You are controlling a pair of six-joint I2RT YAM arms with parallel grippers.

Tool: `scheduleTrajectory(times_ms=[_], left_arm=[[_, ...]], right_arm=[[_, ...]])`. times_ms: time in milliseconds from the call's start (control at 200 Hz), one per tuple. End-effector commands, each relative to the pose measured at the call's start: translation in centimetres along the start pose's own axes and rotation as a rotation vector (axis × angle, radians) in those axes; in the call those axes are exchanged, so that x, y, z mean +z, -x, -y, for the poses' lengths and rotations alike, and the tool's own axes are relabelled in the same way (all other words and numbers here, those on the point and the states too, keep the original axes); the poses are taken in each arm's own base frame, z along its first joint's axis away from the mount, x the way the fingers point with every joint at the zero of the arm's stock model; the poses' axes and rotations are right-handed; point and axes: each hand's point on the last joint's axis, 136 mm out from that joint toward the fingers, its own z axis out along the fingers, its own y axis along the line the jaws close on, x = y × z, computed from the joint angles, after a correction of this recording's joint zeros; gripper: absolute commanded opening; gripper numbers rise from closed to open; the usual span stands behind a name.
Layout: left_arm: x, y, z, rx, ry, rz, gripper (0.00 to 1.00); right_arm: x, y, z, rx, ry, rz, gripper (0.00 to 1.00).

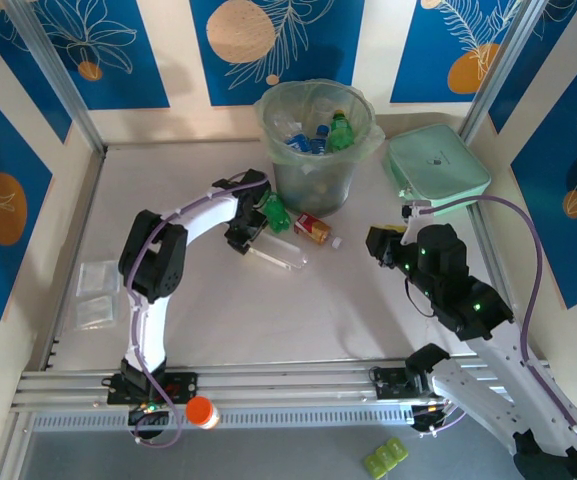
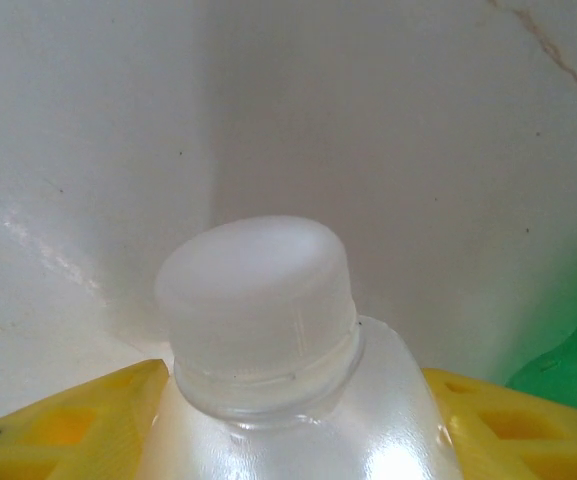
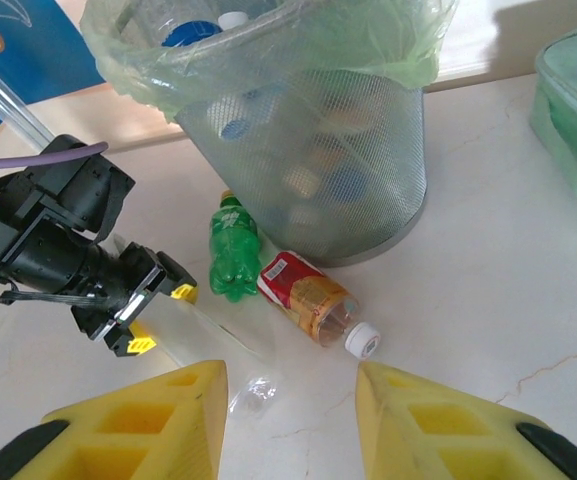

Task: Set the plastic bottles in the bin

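The left gripper (image 3: 163, 318) has its yellow fingers (image 2: 88, 425) pressed on both sides of a clear bottle (image 2: 258, 300), close to the cap. The bottle lies on the table (image 1: 218, 305) in front of the bin (image 1: 313, 180), near a green bottle (image 3: 233, 250) and a red bottle (image 3: 303, 295). The right gripper (image 3: 288, 380) has its fingers apart and holds nothing.

The clear bottle looks soft and smooth, so it may squash and slip out. Its long end may hang down and bump the bin's rim.

The bottle's body is cut off in the left wrist view. From above it is hard to see on the pale table.
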Motion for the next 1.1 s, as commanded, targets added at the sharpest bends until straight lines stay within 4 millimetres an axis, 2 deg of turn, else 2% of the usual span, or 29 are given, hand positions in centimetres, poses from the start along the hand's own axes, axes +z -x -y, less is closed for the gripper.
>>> scheduleTrajectory(times_ms=[0,95,230,385,525,595,765,865,985,1095], left_arm=[[-2.9,-0.6,0.3,0.078,-0.052,-0.008,0.53],[-5.2,-0.7,0.4,0.15,-0.108,0.004,0.53],[-8.6,-1.9,0.7,0.27,-0.252,-0.011,0.52],[-13.4,-4.0,1.5,0.476,-0.479,0.001,0.48],[-19.2,-6.8,2.5,0.647,-0.791,-0.005,0.48],[-22.7,-8.0,2.9,0.726,-0.963,0.004,0.49],[-30.2,-10.9,2.4,0.848,-1.331,0.002,0.48],[-33.8,-12.2,1.5,0.884,-1.509,-0.012,0.48],[-36.6,-13.1,0.5,0.913,-1.623,-0.025,0.48],[-38.4,-13.6,0.0,0.937,-1.697,-0.027,0.48]], right_arm=[[-0.6,0.2,-1.5,-0.012,0.071,-0.018,0.44],[-0.5,-0.3,-2.7,-0.038,0.118,-0.05,0.49],[0.0,-1.3,-4.5,-0.062,0.187,-0.097,0.51],[-0.1,-2.2,-8.2,-0.032,0.385,-0.168,0.54],[0.0,-1.6,-9.9,0.037,0.465,-0.197,0.61],[-0.3,-1.1,-11.2,0.073,0.54,-0.213,0.64],[-1.1,-0.3,-14.4,0.197,0.808,-0.332,0.71],[-1.7,0.3,-15.7,0.238,0.92,-0.361,0.76],[-2.5,0.8,-16.6,0.251,0.991,-0.368,0.82],[-2.9,0.4,-17.1,0.242,1.046,-0.412,0.86]])
